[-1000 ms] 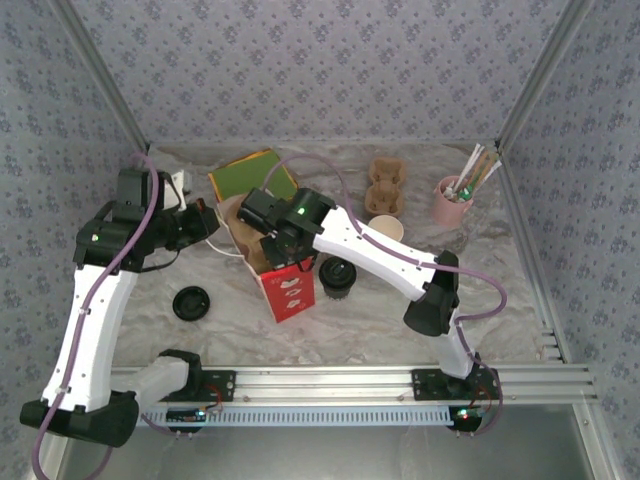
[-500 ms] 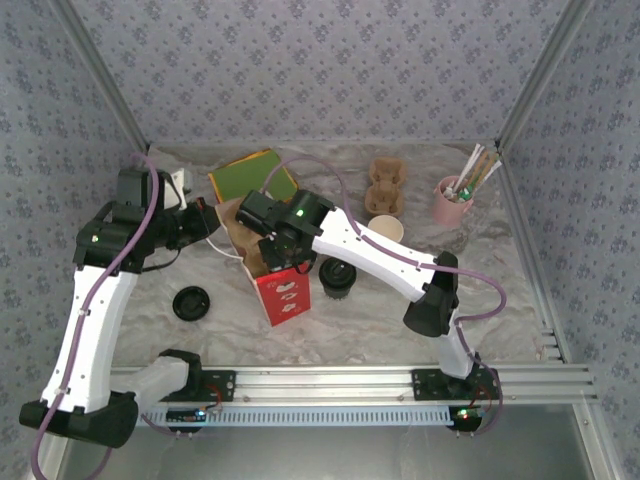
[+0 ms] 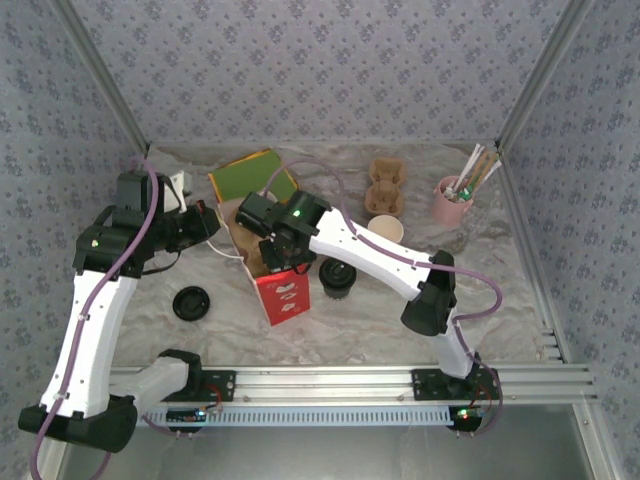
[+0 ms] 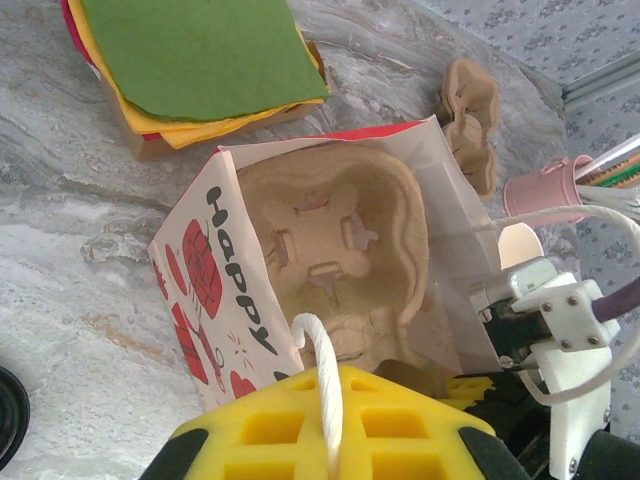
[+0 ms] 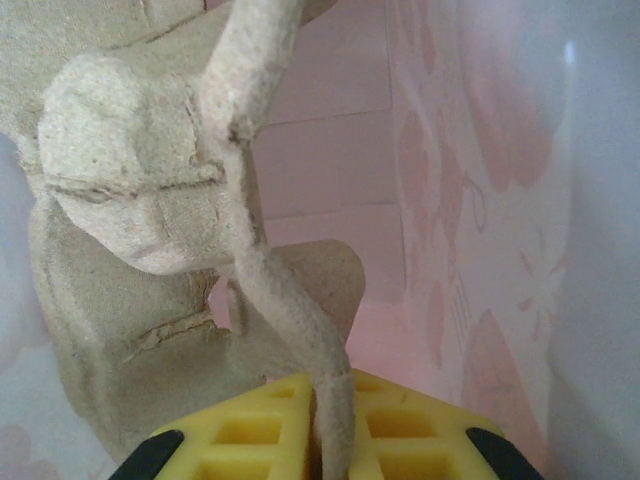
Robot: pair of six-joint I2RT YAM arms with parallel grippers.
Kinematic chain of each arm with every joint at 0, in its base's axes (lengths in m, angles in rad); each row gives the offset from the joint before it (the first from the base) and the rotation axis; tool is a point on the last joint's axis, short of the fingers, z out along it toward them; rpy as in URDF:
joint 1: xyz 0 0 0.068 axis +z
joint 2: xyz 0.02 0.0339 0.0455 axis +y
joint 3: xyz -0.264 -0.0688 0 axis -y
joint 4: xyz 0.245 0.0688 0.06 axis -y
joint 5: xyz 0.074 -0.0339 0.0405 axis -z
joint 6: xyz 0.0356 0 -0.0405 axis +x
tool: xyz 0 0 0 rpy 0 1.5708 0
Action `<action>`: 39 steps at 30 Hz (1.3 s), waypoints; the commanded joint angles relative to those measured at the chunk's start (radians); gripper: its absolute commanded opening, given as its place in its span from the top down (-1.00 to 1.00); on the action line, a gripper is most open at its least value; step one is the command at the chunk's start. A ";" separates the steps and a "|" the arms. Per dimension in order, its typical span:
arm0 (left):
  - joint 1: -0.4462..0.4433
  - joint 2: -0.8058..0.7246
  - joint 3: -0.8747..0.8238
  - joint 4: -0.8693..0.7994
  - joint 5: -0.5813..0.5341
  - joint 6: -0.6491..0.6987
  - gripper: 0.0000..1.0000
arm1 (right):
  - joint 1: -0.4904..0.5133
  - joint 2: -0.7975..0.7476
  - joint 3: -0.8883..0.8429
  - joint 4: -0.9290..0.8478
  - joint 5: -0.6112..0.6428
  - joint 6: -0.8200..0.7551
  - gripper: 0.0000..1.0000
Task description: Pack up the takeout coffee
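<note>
The takeout coffee (image 3: pixel 338 277), a short dark-sleeved cup, stands on the table just right of the red-and-white paper bag (image 3: pixel 277 285). The bag stands open, with a pulp cup carrier (image 4: pixel 340 235) inside it. My left gripper (image 4: pixel 330 378) is shut on the bag's white rope handle (image 4: pixel 322 350), at the bag's left side (image 3: pixel 210 233). My right gripper (image 3: pixel 270 252) reaches into the bag's mouth. In the right wrist view it (image 5: pixel 335 425) is part open around a thin edge of the carrier (image 5: pixel 290 300), with the bag's pink inner walls (image 5: pixel 480 200) around it.
A black lid (image 3: pixel 190 302) lies left of the bag. Green and yellow napkins (image 3: pixel 250 175) lie behind it. Spare pulp carriers (image 3: pixel 383 185), a tan paper cup (image 3: pixel 386 230) and a pink cup of sticks and straws (image 3: pixel 452 200) stand at the back right.
The bag has shifted slightly left, while my right gripper is almost where it was. The left arm has hardly moved.
</note>
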 commanded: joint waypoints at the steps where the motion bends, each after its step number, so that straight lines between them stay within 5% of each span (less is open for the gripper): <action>1: -0.006 -0.016 -0.001 0.012 0.015 -0.002 0.96 | -0.006 -0.021 -0.035 0.005 -0.025 0.026 0.74; 30: -0.007 -0.033 -0.022 0.008 -0.012 0.011 0.96 | -0.057 -0.136 -0.209 0.194 -0.145 0.078 0.71; 33: -0.007 -0.033 -0.015 0.007 -0.012 0.012 0.95 | -0.054 -0.132 -0.199 0.180 -0.132 0.080 0.35; 39: -0.008 -0.028 -0.013 0.008 -0.010 0.015 0.94 | -0.049 -0.123 -0.183 0.164 -0.119 0.076 0.25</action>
